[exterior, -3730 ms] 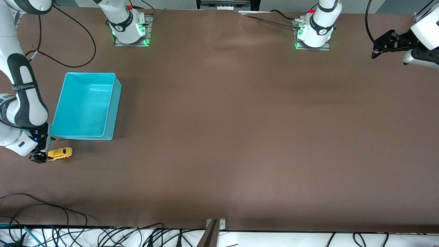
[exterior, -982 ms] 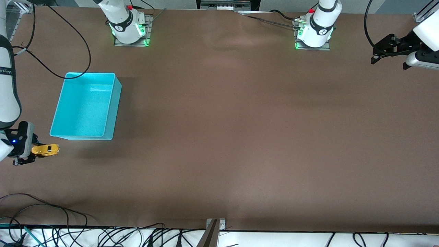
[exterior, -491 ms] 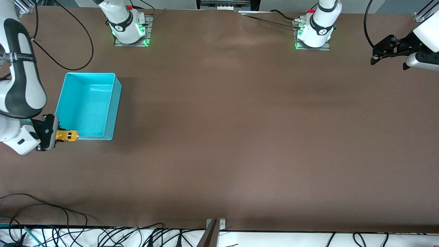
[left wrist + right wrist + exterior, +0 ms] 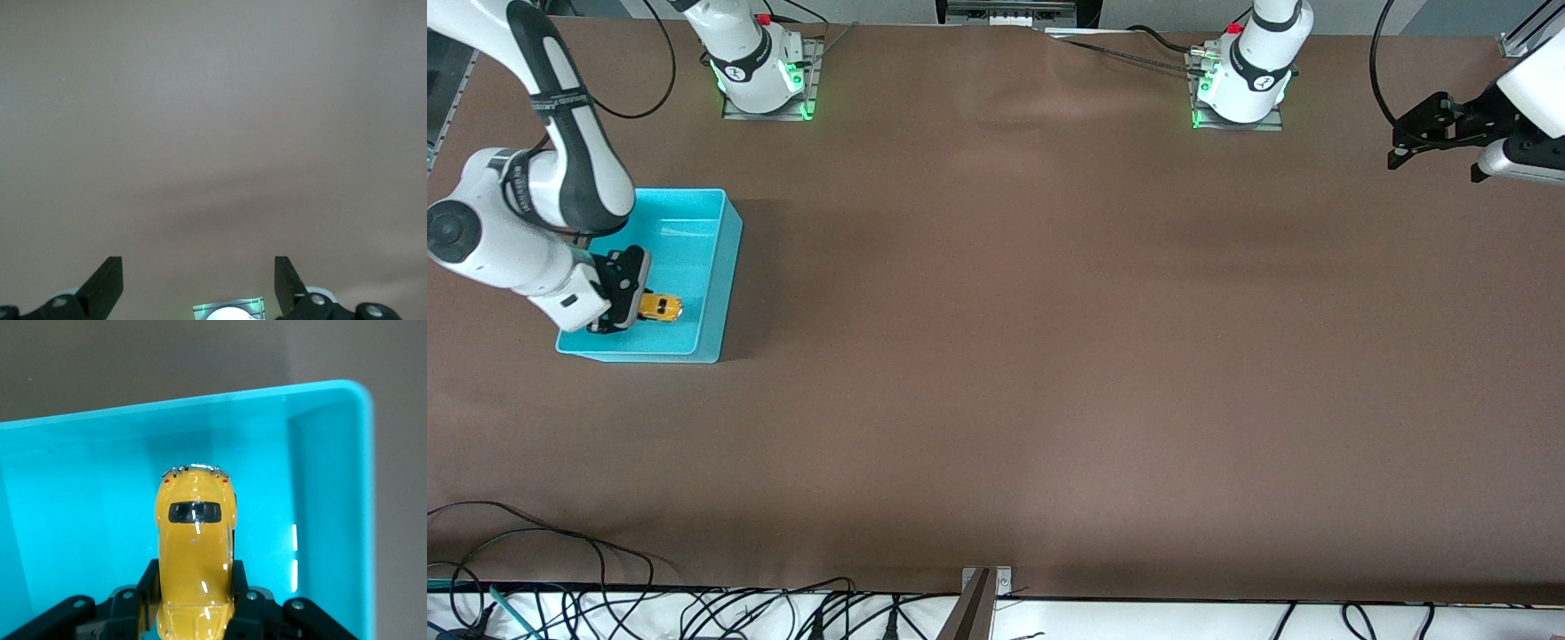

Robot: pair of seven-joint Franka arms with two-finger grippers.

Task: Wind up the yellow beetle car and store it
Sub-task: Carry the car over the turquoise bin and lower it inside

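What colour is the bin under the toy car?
The bin is cyan, clearest in the right wrist view.

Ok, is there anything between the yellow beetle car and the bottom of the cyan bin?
Nothing visible. The right gripper is shut on the yellow beetle car, holding it over the cyan bin, whose inside shows only bare cyan floor in the right wrist view.

one yellow beetle car (image 4: pixel 660 308), one bin (image 4: pixel 724 267)
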